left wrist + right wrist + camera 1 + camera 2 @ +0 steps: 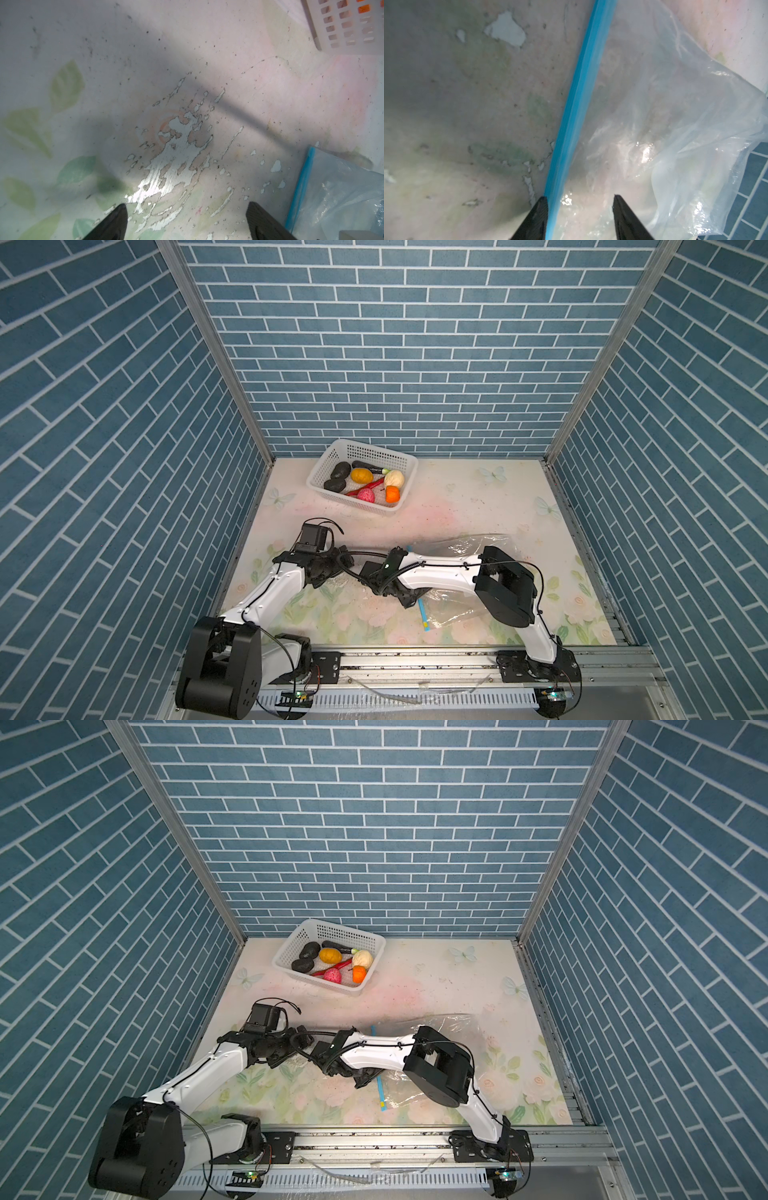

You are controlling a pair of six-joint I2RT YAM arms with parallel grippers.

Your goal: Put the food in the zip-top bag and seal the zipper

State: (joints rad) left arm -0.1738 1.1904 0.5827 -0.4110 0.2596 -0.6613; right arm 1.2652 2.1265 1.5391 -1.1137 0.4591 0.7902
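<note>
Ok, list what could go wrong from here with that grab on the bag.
1. The right gripper straddles the zipper with the strip against one finger; closing may pinch both layers shut, or miss the strip.
2. The left gripper hangs open over the table, holding nothing, so the zip-top bag could drag along unanchored.

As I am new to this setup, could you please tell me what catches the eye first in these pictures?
The bright toy foods in the white basket at the back of the table stand out first. Nearer the front, the right tool straddles the blue zipper of the clear zip-top bag, jaws apart, while the left tool hangs open over bare table beside it.
</note>
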